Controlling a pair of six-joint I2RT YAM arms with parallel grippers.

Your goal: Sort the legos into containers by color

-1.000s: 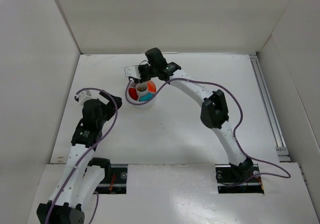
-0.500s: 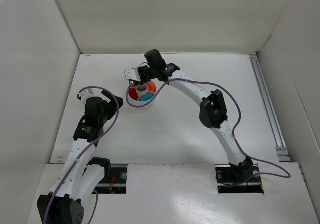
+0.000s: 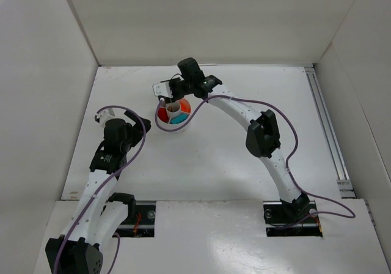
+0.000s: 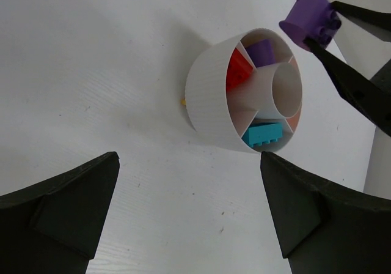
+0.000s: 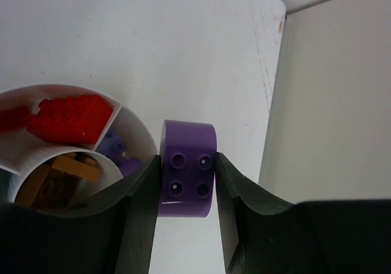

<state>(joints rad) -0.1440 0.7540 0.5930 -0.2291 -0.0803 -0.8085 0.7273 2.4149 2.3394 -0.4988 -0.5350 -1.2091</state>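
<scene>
— What is found changed since a second ago?

— Very little. On the desk (image 3: 317,151), the left arm (image 3: 101,164) has been shifted only slightly, and the right arm (image 3: 235,109) is seen almost where it was, stretched out to the dish (image 4: 208,96).

— How are the end effectors set?

— The left end effector (image 4: 188,182) is spread wide with nothing between its fingers, and is kept apart from the dish. The right end effector (image 5: 186,176) is pinched on a purple brick (image 5: 188,142).

— How is the dish filled?

— It is round and white, divided into wedges around a central tube. Red bricks (image 5: 70,118) are seen in one wedge, a second purple brick (image 4: 263,52) in the next, a teal brick (image 4: 264,134) in another. A tan piece (image 5: 67,167) is glimpsed; its compartment cannot be told.

— And the held brick?

— It is rounded, with four studs shown, and is held just outside the rim, beside the purple wedge.
</scene>
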